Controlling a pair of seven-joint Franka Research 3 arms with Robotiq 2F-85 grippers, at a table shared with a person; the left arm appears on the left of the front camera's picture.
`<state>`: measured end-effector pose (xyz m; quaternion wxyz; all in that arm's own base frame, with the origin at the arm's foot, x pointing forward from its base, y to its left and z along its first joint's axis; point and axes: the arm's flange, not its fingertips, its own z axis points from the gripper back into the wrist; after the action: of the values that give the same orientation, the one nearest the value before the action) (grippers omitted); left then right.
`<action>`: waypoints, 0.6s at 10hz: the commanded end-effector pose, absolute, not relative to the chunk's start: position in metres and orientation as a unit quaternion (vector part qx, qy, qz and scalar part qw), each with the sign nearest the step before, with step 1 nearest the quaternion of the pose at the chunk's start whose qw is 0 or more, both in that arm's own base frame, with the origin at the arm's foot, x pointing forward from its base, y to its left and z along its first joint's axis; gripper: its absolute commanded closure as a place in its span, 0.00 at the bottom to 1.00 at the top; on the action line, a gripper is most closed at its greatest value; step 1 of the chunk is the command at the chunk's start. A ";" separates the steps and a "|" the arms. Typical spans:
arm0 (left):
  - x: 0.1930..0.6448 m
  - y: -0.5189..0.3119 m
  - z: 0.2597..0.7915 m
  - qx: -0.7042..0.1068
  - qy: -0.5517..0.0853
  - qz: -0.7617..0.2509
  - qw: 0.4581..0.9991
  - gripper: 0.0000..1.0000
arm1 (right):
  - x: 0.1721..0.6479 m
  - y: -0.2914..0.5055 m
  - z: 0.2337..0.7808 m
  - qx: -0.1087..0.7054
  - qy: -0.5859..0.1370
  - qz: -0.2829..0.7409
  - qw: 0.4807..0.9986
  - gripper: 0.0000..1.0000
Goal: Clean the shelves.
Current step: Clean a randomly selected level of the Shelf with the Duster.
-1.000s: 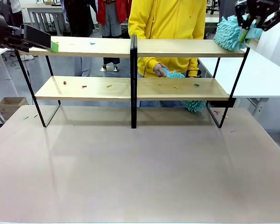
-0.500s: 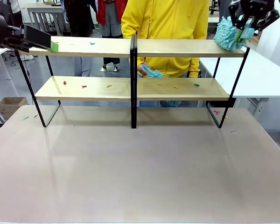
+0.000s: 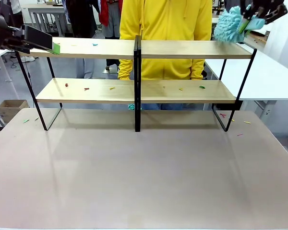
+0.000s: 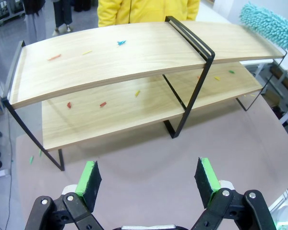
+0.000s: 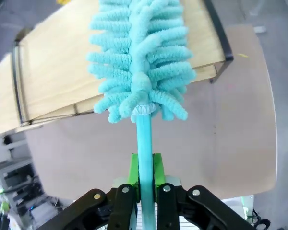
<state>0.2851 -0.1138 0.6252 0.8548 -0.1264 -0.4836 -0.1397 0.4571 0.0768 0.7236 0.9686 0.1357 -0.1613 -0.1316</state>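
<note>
The shelves are two light-wood boards on a thin black frame, standing at the table's far side; they also show in the left wrist view. Small coloured scraps lie on both boards. My right gripper is at the top right, shut on the handle of a teal fluffy duster whose head hovers over the top board's right end. The right wrist view has that gripper clamping the duster handle. My left gripper is at the top board's left end, and in its own view the gripper is open and holds nothing.
A person in a yellow hoodie stands right behind the shelves; a bit of a second teal duster shows below the lower board by the central upright. Scraps lie on the beige tabletop. A white table stands at right.
My right gripper has carried the duster left and slightly up over the top board's right end. The person's hand and duster have left the lower board, going left and down behind it.
</note>
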 end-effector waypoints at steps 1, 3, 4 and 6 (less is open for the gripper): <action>0.285 -0.113 0.625 -0.127 -0.484 -0.140 0.855 0.00 | 0.426 0.019 0.742 0.215 -0.129 -0.041 0.967 0.88; 0.285 -0.113 0.625 -0.127 -0.484 -0.140 0.855 0.00 | 0.369 -0.063 0.767 0.282 -0.136 0.066 0.947 0.88; 0.285 -0.113 0.625 -0.127 -0.484 -0.140 0.855 0.00 | 0.331 -0.112 0.779 0.320 -0.148 0.136 0.926 0.88; 0.285 -0.113 0.625 -0.127 -0.484 -0.140 0.855 0.00 | 0.273 -0.178 0.792 0.353 -0.151 0.207 0.900 0.88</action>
<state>0.2846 -0.1141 0.6257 0.8543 -0.1262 -0.4843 -0.1401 0.2641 -0.1616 0.7795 0.9130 0.3296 -0.1659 0.1740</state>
